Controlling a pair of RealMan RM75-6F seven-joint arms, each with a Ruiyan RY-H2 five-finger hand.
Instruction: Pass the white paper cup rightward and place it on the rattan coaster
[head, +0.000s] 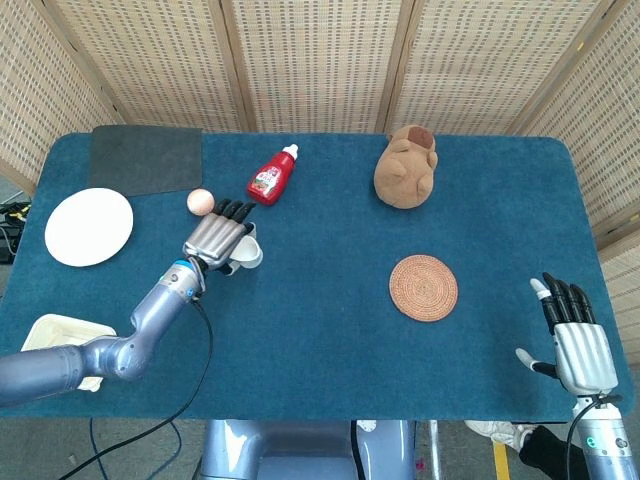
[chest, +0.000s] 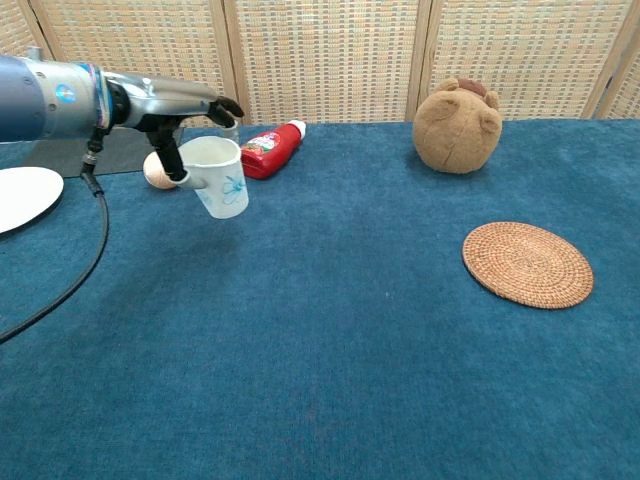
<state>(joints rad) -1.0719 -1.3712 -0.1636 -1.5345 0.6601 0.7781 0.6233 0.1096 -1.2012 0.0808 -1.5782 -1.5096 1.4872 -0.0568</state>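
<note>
My left hand (head: 216, 238) (chest: 180, 110) holds the white paper cup (chest: 219, 177) (head: 246, 254) by its rim, lifted above the blue cloth and tilted. The cup carries a small blue print. It hangs left of centre, just in front of the red bottle (chest: 266, 150). The round rattan coaster (head: 423, 287) (chest: 527, 264) lies flat on the right half of the table, far from the cup. My right hand (head: 577, 343) waits open at the near right corner, fingers spread, seen only in the head view.
A red bottle (head: 271, 176) lies on its side and a pink ball (head: 200, 201) sits beside my left hand. A brown plush toy (head: 406, 167) stands behind the coaster. At far left are a white plate (head: 88, 227), a dark mat (head: 146, 158) and a pale tray (head: 50, 333).
</note>
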